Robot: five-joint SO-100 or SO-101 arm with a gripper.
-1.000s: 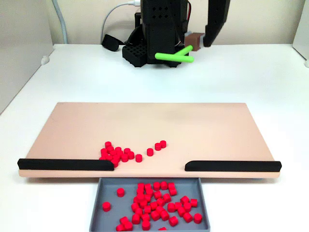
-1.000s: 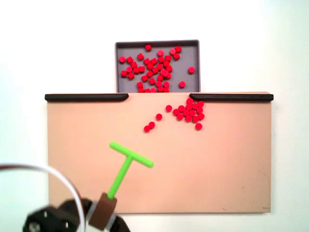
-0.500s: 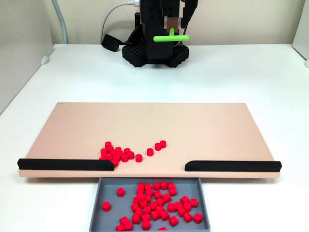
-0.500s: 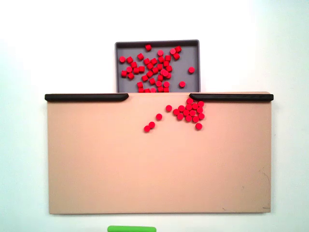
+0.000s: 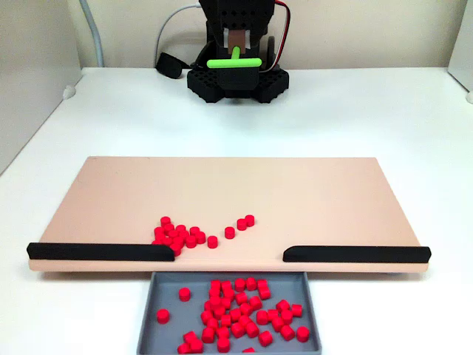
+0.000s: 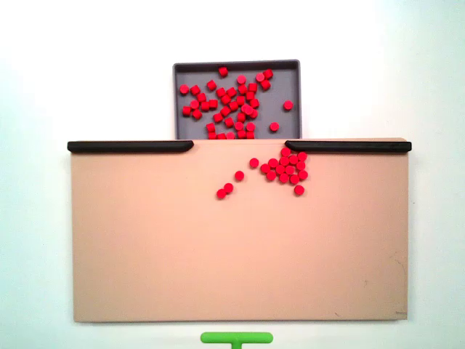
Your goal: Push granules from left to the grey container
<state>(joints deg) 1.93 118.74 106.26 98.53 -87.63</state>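
Observation:
Red granules [image 5: 179, 235] lie in a loose cluster on the peach board [image 5: 295, 188], close to the left black bar [image 5: 100, 251], and a few are strung out toward the gap. Seen from above, the same granules [image 6: 287, 169] sit below the right bar [image 6: 349, 146]. The grey container [image 5: 166, 285] stands under the gap with many granules [image 5: 236, 310] in it; from above the container [image 6: 287, 83] is at the top. My gripper [image 5: 236, 38] is folded back over the arm's base, far from the board, shut on the brown handle of a green T-shaped stick [image 5: 234, 63], whose head [image 6: 236, 337] shows at the bottom edge.
The second black bar [image 5: 355, 254] closes the board's front right. The arm's black base [image 5: 236, 83] and cables [image 5: 168, 65] stand at the back of the white table. White table [image 5: 384, 111] surrounds the board [image 6: 182, 247] on all sides.
The arm swung from the right back to the middle over its base. The green stick came off the board; only its head now shows at the bottom edge from above. The granules stayed put.

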